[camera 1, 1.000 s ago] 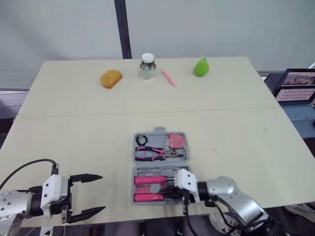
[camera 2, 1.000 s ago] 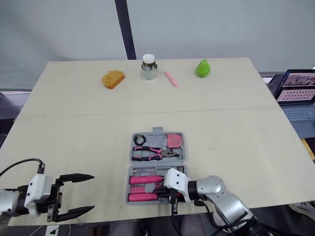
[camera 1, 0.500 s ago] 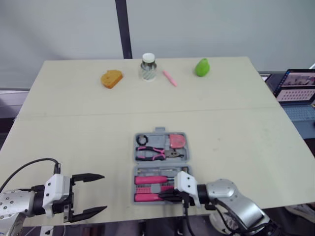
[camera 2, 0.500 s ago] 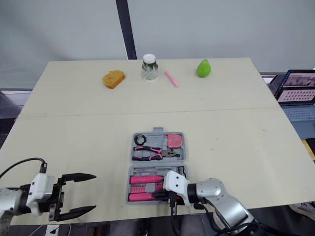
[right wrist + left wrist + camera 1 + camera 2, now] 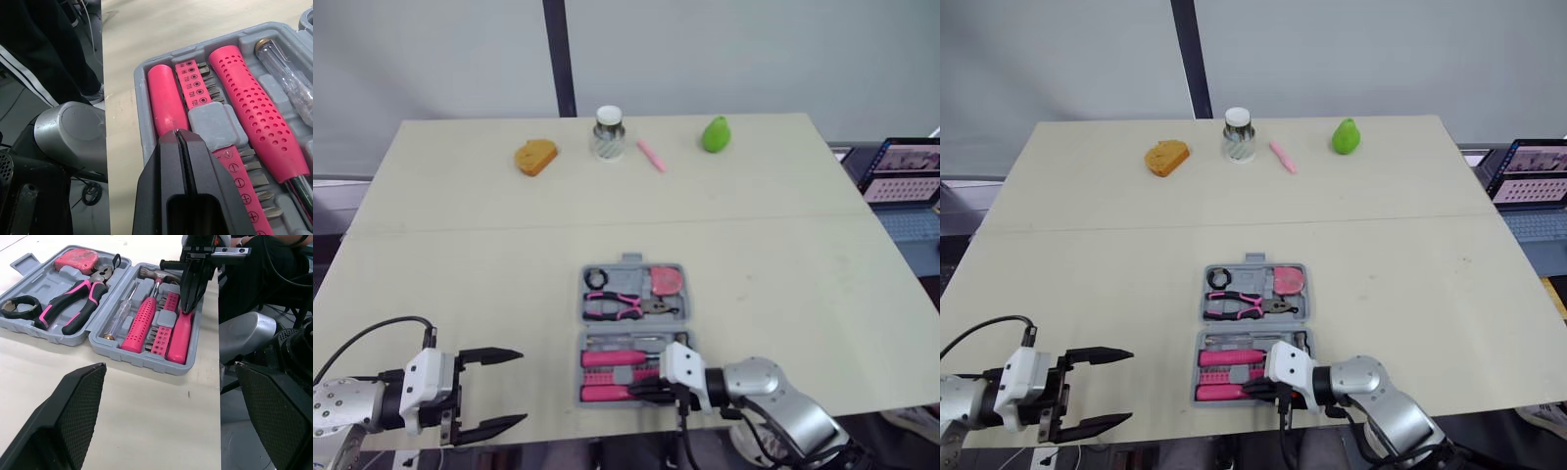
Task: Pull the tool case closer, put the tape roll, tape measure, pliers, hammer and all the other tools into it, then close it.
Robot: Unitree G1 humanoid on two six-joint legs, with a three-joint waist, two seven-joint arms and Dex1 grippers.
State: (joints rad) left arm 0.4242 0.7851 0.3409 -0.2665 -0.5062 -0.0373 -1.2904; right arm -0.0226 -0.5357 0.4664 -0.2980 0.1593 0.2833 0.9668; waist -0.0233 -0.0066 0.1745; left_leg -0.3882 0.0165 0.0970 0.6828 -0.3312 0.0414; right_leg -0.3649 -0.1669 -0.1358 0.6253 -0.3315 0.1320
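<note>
Your tool case [image 5: 46,281] lies open on the surface [image 5: 460,264], in the middle, close to the front edge. In its far half you have the tape roll [image 5: 595,277] on the left, the tape measure [image 5: 665,280] on the right, and the pliers [image 5: 617,306] just in front of both. In the near half, from back to front, lie the screwdriver [image 5: 122,313], hammer [image 5: 142,323], bit rack [image 5: 164,325] and a spare handle [image 5: 180,338].

Along the far edge, left to right, sit a piece of bread [image 5: 534,156], a jar [image 5: 607,133], a pen [image 5: 650,155] and a pear [image 5: 714,133]. A laptop [image 5: 904,171] stands off the surface to your right.

The right gripper [image 5: 646,389] is over the case's near-right corner. The left gripper [image 5: 521,386] is left of the case, apart from it.
</note>
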